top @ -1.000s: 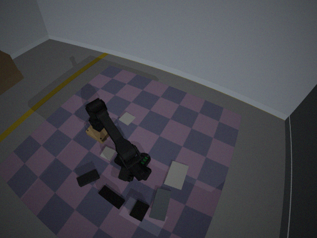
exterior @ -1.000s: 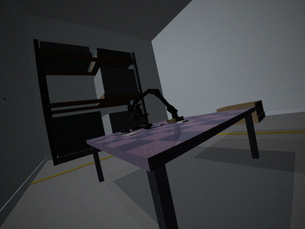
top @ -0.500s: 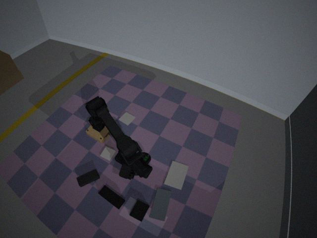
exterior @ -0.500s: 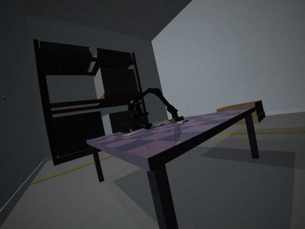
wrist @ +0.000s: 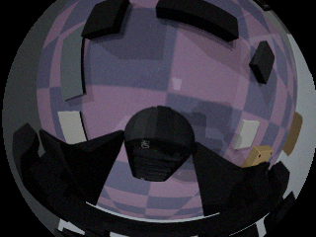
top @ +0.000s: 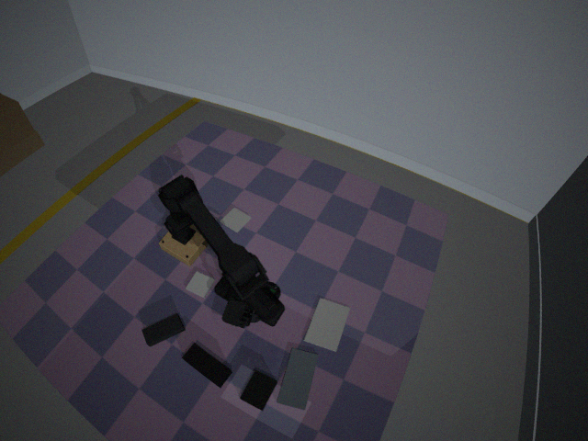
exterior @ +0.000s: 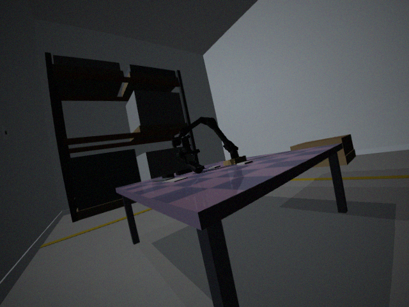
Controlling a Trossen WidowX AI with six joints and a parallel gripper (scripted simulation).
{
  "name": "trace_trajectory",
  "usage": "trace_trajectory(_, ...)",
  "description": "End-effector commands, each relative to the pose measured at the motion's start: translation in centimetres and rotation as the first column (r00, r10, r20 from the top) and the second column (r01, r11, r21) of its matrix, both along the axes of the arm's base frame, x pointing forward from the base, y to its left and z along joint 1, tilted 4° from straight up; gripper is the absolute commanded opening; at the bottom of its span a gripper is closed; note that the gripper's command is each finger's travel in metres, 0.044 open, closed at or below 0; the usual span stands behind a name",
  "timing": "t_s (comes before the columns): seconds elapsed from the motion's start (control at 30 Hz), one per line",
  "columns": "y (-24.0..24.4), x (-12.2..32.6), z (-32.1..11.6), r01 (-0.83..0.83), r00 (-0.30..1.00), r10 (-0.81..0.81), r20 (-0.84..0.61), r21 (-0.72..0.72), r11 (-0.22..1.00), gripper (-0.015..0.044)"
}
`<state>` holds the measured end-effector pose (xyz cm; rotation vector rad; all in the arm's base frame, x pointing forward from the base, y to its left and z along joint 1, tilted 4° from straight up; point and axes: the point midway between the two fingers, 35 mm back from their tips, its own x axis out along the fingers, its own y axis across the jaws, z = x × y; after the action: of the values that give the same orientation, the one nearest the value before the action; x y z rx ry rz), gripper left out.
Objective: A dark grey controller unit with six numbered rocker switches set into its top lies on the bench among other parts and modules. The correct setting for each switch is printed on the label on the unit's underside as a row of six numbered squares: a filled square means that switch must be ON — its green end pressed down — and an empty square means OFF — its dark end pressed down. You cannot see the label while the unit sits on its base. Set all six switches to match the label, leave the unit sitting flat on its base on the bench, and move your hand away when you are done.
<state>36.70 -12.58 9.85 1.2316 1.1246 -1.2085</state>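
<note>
My gripper (top: 247, 309) (exterior: 193, 165) (wrist: 159, 140) is shut on the dark grey controller unit (top: 275, 294) (wrist: 158, 128) and holds it tipped, just above the checkered bench (top: 370, 265) (exterior: 231, 194). In the top view no green of the switches shows at the unit's upper edge. In the wrist view the unit fills the gap between the two dark fingers. It shows a dark face with faint marks that I cannot read. The label squares and the switch settings cannot be made out.
Three dark modules (top: 163, 329) (top: 206, 364) (top: 258, 389) lie in front of the gripper. A grey plate (top: 298, 378) and a pale plate (top: 326, 323) lie to the right. Two small white tiles (top: 235, 219) (top: 199, 283) lie near the arm's wooden base (top: 183, 246).
</note>
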Motion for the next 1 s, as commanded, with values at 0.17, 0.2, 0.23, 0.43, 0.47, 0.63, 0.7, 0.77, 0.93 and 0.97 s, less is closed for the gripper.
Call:
trace_trajectory(0.17,0.9,0.0,0.5,0.0,1.0,0.0,-0.001,-0.015,1.0,0.0335)
trace_trajectory(0.2,0.9,0.0,0.5,0.0,1.0,0.0,-0.002,-0.017,1.0,0.0335)
trace_trajectory(0.23,1.0,0.0,0.6,0.0,1.0,0.0,-0.002,-0.019,1.0,0.0335)
trace_trajectory(0.43,1.4,0.0,0.9,0.001,1.0,-0.001,-0.002,-0.031,1.0,0.0335)
trace_trajectory(0.47,1.5,0.0,0.9,0.001,1.0,-0.001,-0.002,-0.033,0.999,0.0335)
trace_trajectory(0.63,1.8,0.0,1.2,0.001,1.0,-0.002,-0.002,-0.043,0.999,0.0335)
trace_trajectory(0.7,2.0,0.0,1.3,0.002,1.0,-0.002,-0.002,-0.047,0.999,0.0335)
trace_trajectory(0.77,2.1,0.0,1.4,0.002,1.0,-0.002,-0.002,-0.051,0.999,0.0335)
trace_trajectory(0.93,2.5,0.0,1.6,0.002,1.0,-0.003,-0.003,-0.061,0.998,0.0335)
trace_trajectory(0.97,2.5,0.0,1.6,0.003,1.0,-0.003,-0.003,-0.063,0.998,0.0335)
